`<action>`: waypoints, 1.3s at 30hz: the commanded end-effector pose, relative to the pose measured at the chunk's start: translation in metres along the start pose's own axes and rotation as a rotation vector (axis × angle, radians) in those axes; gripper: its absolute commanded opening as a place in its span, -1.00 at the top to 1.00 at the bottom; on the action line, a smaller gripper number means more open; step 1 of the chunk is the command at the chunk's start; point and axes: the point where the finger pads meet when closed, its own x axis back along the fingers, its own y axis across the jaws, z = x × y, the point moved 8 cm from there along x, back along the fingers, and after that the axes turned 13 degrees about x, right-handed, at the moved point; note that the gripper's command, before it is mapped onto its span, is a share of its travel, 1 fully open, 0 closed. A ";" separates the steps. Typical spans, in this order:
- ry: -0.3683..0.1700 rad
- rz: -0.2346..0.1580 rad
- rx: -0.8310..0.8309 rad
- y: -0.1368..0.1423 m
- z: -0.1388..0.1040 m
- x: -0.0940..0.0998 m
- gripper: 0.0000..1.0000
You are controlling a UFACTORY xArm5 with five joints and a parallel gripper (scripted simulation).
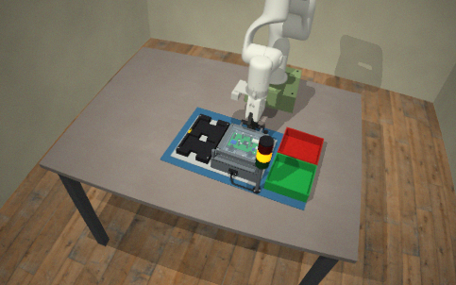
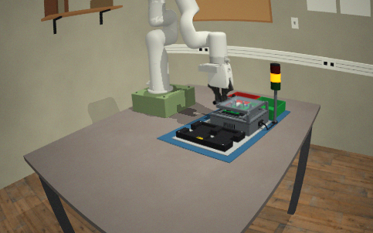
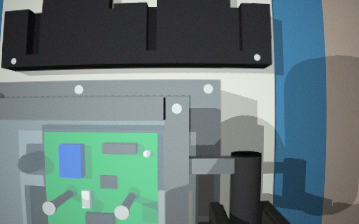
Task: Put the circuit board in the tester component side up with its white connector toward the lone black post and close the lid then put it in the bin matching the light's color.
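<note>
The green board (image 1: 244, 142) (image 3: 95, 170) lies component side up in the grey tester (image 1: 236, 165) (image 2: 230, 126) (image 3: 140, 88), under the clear lid with its grey frame (image 3: 177, 145). The lid is down over the board. The signal light (image 1: 263, 158) (image 2: 275, 78) glows amber. My gripper (image 1: 253, 126) (image 2: 222, 101) (image 3: 245, 216) is slightly open, its fingers on both sides of the black horizontal handle (image 3: 245, 182) at the lid's robot-side edge. Pin engagement, the hook and its tab are not clear. The red bin (image 1: 300, 148) (image 2: 245, 95) and green bin (image 1: 291, 176) (image 2: 279, 109) hold nothing visible.
The black tray (image 1: 196, 137) (image 2: 211, 138) (image 3: 95, 35) lies beside the tester, without a board. The light's thin pole (image 2: 276, 106) stands at the tester's far corner from the robot. Both bins stand side by side, opposite the tray. A blue mat (image 1: 170, 153) (image 2: 226, 158) lies underneath.
</note>
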 end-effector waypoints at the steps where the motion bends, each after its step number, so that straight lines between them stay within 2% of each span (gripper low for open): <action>1: 0.001 0.003 0.000 -0.001 0.000 0.001 0.53; 28: 0.001 0.003 0.000 -0.001 0.000 0.002 0.53; 36: 0.001 0.003 0.000 -0.001 0.000 0.011 0.53; 39: 0.001 0.003 0.000 -0.001 0.000 0.022 0.53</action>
